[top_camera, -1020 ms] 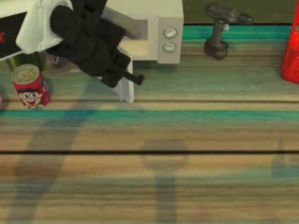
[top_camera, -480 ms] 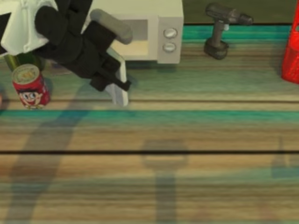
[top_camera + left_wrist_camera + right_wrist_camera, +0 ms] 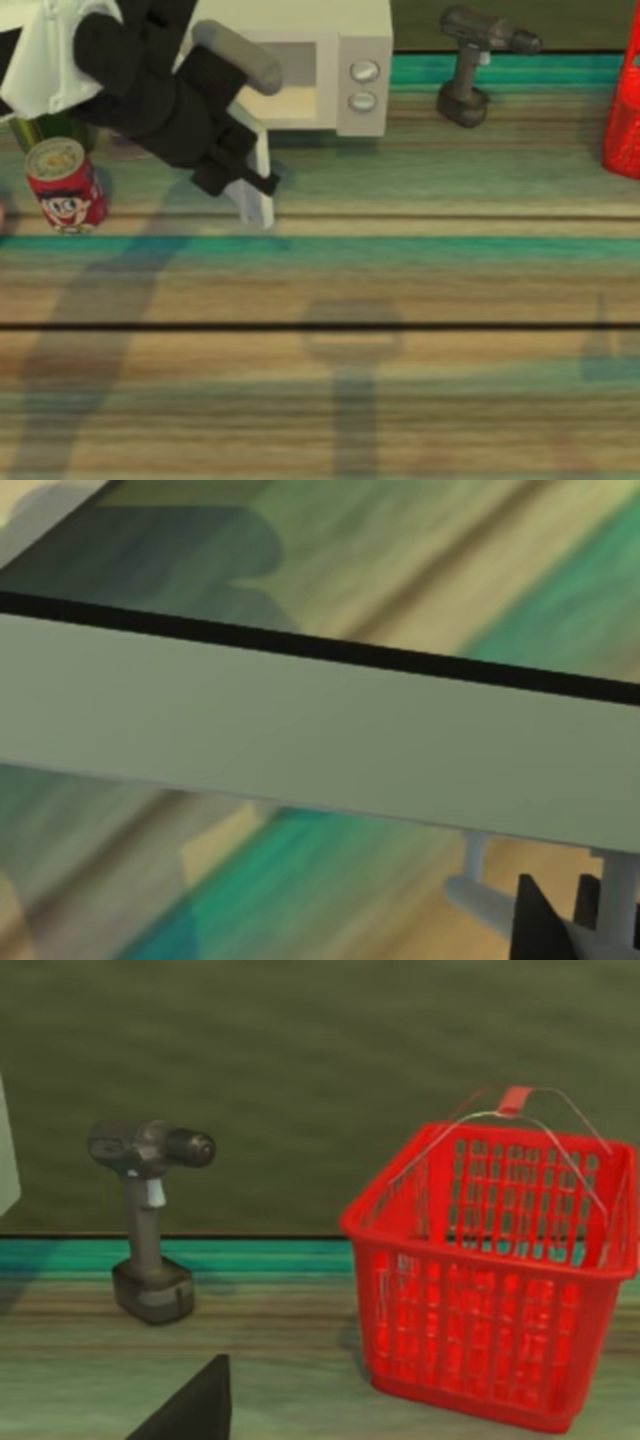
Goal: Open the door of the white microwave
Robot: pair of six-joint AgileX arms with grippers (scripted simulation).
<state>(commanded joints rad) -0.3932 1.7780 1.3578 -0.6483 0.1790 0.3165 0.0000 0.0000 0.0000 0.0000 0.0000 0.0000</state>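
The white microwave [image 3: 345,60] stands at the table's back, left of the middle, its cavity showing. Its door [image 3: 258,190] is swung out towards the table's front and stands edge-on in the top view. My left gripper [image 3: 243,182] reaches over the microwave's left side and is shut on the door's grey bar handle [image 3: 482,900]. In the left wrist view the door's off-white panel [image 3: 300,730] runs across the frame, with dark fingers [image 3: 545,930] around the handle. My right arm is outside the top view; part of my right gripper [image 3: 195,1410] shows in its wrist view, away from the microwave.
A red can with a cartoon face [image 3: 65,185] stands left of the open door, a green object [image 3: 50,130] behind it. A grey drill [image 3: 470,65] [image 3: 150,1220] stands right of the microwave. A red basket [image 3: 625,100] [image 3: 490,1270] sits at the right edge.
My left gripper has moved left with the handle, and the door has swung farther out from the microwave. Over the last half second there is almost no motion.
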